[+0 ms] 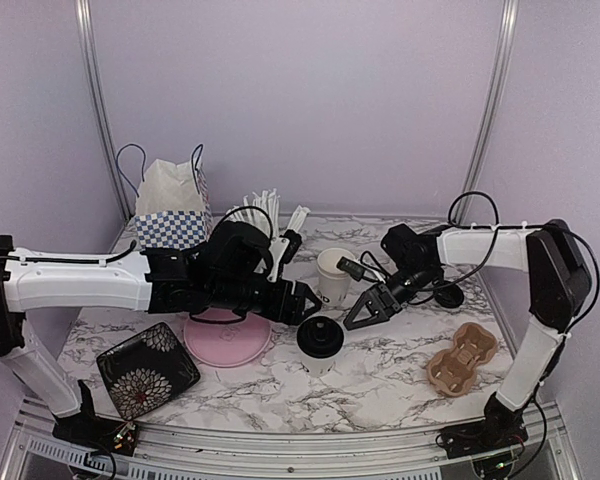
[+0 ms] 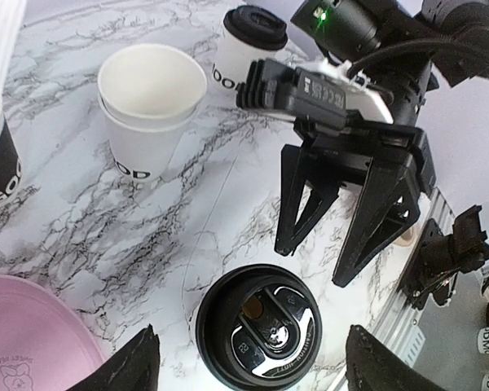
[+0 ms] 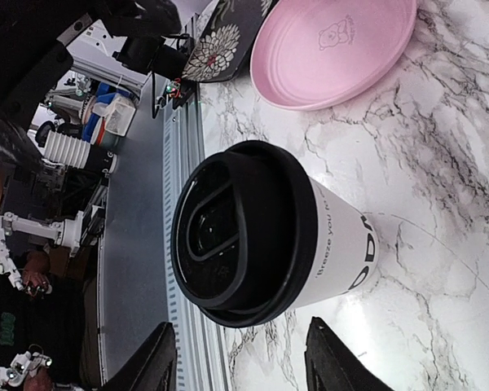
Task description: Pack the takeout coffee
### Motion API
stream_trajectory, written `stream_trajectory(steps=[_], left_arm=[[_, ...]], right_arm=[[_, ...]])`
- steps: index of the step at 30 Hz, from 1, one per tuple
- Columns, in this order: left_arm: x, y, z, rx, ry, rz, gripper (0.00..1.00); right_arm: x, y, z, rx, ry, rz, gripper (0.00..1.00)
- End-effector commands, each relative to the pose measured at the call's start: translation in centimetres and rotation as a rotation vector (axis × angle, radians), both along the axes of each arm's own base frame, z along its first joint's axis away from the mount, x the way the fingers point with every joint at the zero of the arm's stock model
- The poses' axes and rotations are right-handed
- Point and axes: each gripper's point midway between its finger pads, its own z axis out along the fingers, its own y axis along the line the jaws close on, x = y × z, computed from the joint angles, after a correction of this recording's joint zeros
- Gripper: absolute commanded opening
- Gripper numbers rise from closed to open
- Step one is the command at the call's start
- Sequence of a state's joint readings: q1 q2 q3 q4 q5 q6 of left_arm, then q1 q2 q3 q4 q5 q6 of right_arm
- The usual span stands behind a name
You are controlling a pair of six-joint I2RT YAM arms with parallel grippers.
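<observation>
A lidded white coffee cup point(image 1: 320, 342) stands on the marble table, between the pink plate and the cardboard carrier. My left gripper point(image 1: 310, 300) hovers just above and behind it, open; in the left wrist view the cup's black lid point(image 2: 257, 327) lies between the open left gripper point(image 2: 253, 368), not touched. My right gripper point(image 1: 366, 314) is open and empty just right of the cup; in the right wrist view the cup point(image 3: 265, 236) is in front of the open right gripper point(image 3: 243, 362). A stack of lidless white cups point(image 1: 333, 272) stands behind. Another lidded cup point(image 2: 248, 41) stands farther back.
A brown cardboard cup carrier point(image 1: 462, 357) lies at the right front. A pink plate point(image 1: 227, 338) and a black floral plate point(image 1: 147, 368) lie at the left front. A checkered paper bag point(image 1: 170, 215) and a black cup of white sticks point(image 1: 265, 222) stand at the back.
</observation>
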State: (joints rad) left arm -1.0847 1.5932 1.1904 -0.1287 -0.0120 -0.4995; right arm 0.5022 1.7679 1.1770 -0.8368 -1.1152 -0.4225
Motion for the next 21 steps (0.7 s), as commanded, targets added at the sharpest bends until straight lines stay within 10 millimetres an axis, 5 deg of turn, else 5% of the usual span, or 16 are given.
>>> stream_trajectory(steps=[1,4,11,21], left_arm=[[0.9,2.7,-1.1,-0.01,0.068,0.15,0.73],[1.0,3.4,-2.9,-0.074,0.209,0.227,0.63],[-0.2,1.6,-4.6,-0.185,0.332,0.152,0.48],[-0.4,1.2,-6.0,-0.182,0.365,0.138,0.41]], right_arm=[[0.4,0.1,0.7,-0.02,-0.067,-0.004,0.5],[0.9,0.1,0.0,-0.049,-0.07,-0.014,0.47],[1.3,0.5,-0.8,-0.052,-0.022,-0.007,0.26],[1.4,0.9,-0.8,-0.034,0.013,0.0,0.29]])
